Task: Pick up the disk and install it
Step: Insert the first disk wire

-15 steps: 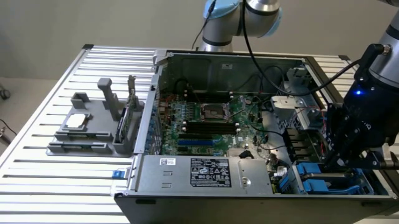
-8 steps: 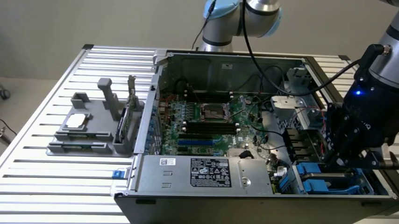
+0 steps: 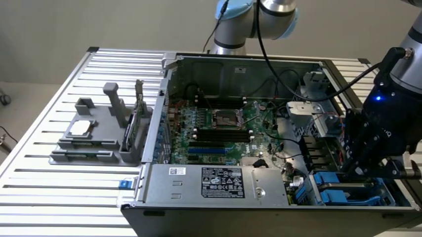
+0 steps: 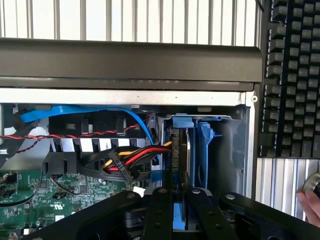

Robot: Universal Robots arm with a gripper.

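Observation:
The disk [image 4: 202, 150] stands on edge in its blue carrier, partway down in the drive bay at the corner of the open computer case [image 3: 165, 98]. My gripper [image 4: 180, 216] is right above it, and its two black fingers [image 4: 161, 215] are drawn close together with the carrier's blue edge between them. In the exterior view the gripper [image 3: 359, 170] hangs low over the bay at the case's front corner on the exterior view's right, just above blue carrier parts [image 3: 333, 190]. The lower part of the disk is hidden inside the bay.
Power cables with a black plug [image 4: 125, 165] and a blue data cable [image 4: 75, 112] lie close beside the bay. A grey power-supply box [image 3: 221, 181] and the motherboard [image 3: 218, 128] fill the case. A grey fixture [image 3: 86, 138] stands outside it. A keyboard [image 4: 290, 75] and a person's hand [image 4: 311, 200] are beyond the case wall.

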